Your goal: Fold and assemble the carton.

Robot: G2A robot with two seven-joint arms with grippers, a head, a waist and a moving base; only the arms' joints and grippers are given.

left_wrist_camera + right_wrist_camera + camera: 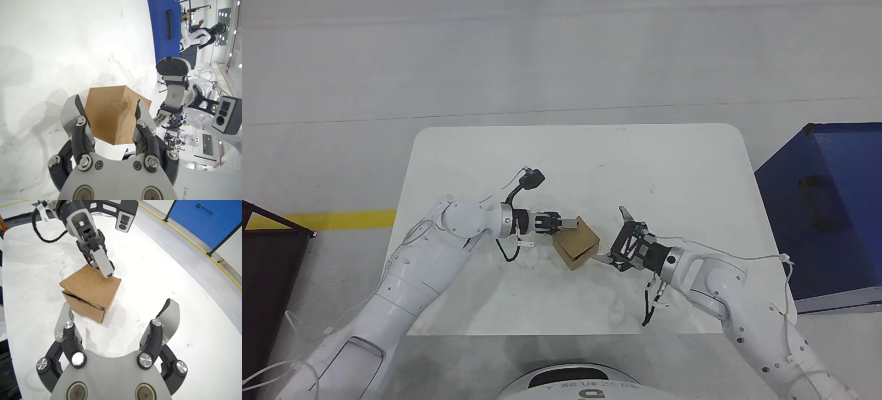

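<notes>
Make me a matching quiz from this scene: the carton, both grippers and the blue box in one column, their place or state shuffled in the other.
1 carton
2 left gripper
3 right gripper
4 blue box

A open, low beside the carton
B standing off the table, past its edge
C brown, at mid-table
D fingertip on the carton's top

Pairs: 1-C, 2-D, 3-A, 4-B
</notes>
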